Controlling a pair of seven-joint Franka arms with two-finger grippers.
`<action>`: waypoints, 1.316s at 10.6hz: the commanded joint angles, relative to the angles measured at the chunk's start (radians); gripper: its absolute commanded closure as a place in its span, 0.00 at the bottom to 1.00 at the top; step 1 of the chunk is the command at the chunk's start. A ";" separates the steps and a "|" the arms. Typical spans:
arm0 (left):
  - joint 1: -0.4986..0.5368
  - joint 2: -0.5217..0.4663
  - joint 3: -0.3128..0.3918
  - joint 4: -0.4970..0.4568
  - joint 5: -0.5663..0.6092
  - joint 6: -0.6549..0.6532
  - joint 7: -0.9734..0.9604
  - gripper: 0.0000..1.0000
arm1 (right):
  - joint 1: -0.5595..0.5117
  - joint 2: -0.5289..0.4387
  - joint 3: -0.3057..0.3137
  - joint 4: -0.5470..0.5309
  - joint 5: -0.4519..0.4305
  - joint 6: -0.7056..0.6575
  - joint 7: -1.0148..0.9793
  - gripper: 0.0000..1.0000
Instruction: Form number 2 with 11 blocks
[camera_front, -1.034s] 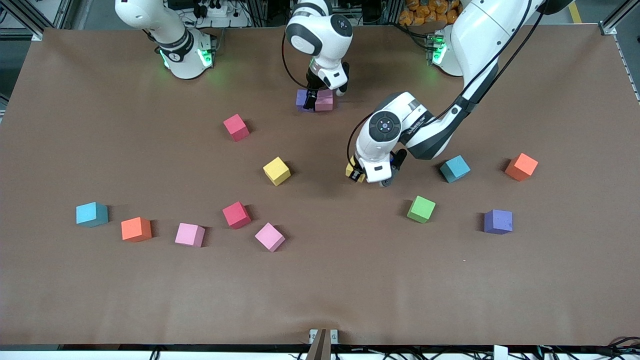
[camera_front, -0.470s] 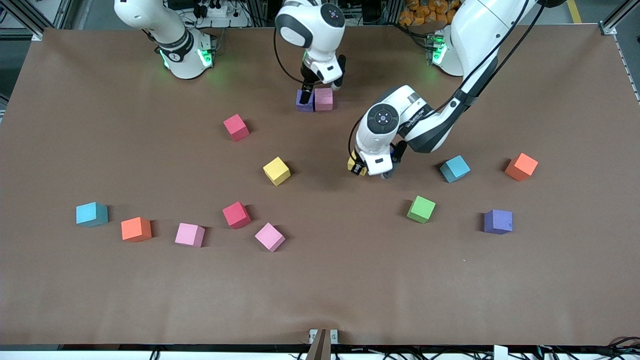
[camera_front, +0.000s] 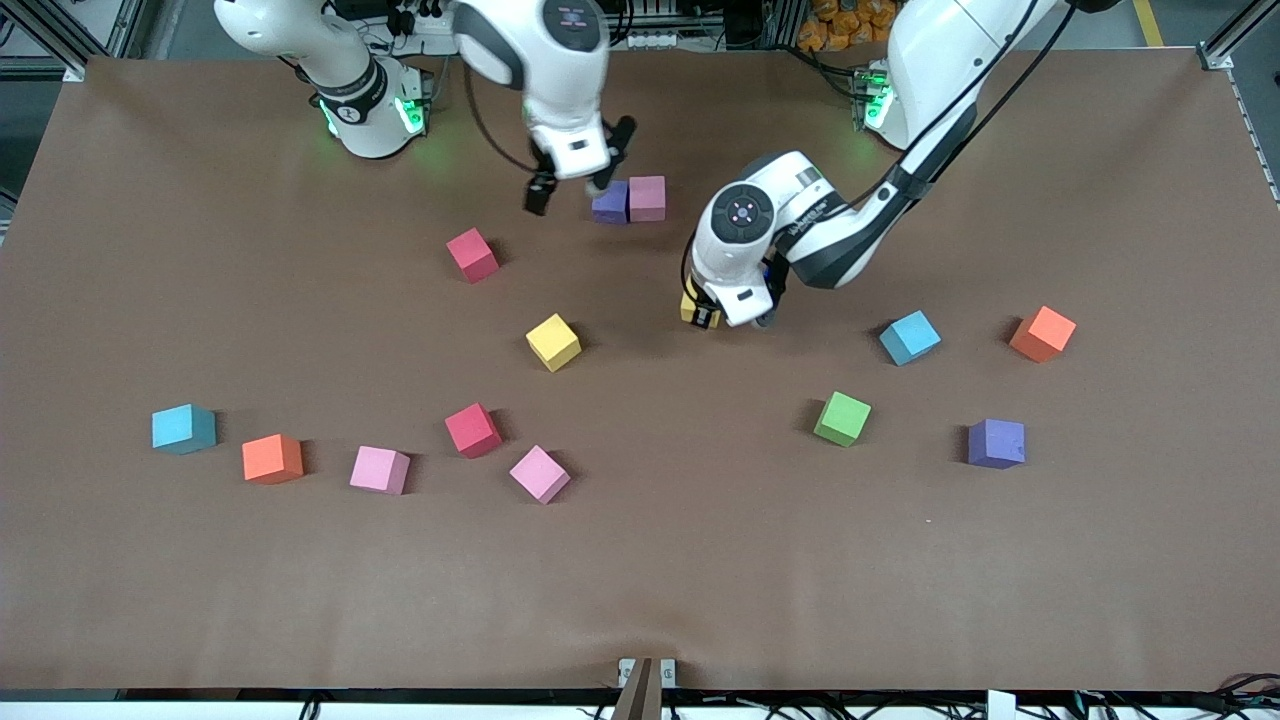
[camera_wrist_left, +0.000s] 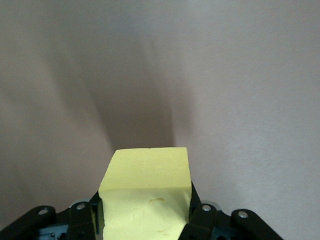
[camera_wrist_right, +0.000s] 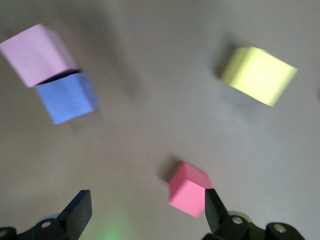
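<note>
Front view: left hand (camera_front: 703, 312) up over the mid-desk (camera_front: 640, 580), clamped on a yellow block (camera_front: 691, 306). Right hand (camera_front: 567, 190) spread wide, nothing in it, up over bare desk beside the purple block (camera_front: 609, 203). Purple touches the pink block (camera_front: 647, 197).

Left wrist view: yellow block (camera_wrist_left: 146, 197) wedged between fingers (camera_wrist_left: 201, 220).

Right wrist view: splayed fingers (camera_wrist_right: 77, 212), red block (camera_wrist_right: 188, 189) and another yellow block (camera_wrist_right: 258, 75) below.

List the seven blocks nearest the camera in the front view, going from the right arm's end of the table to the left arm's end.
light blue block → orange block → pink block → red block → second pink block → green block → purple block
</note>
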 joint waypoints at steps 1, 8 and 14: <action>0.013 -0.094 -0.035 -0.076 0.011 0.007 -0.070 0.55 | -0.172 -0.033 0.020 0.011 -0.011 -0.001 0.013 0.00; -0.015 -0.091 -0.070 -0.090 0.011 0.007 -0.078 0.55 | -0.625 0.344 0.022 0.400 0.041 0.020 0.137 0.00; -0.072 -0.201 -0.043 -0.197 -0.130 0.005 -0.083 0.58 | -0.772 0.497 0.025 0.433 0.317 0.193 0.359 0.00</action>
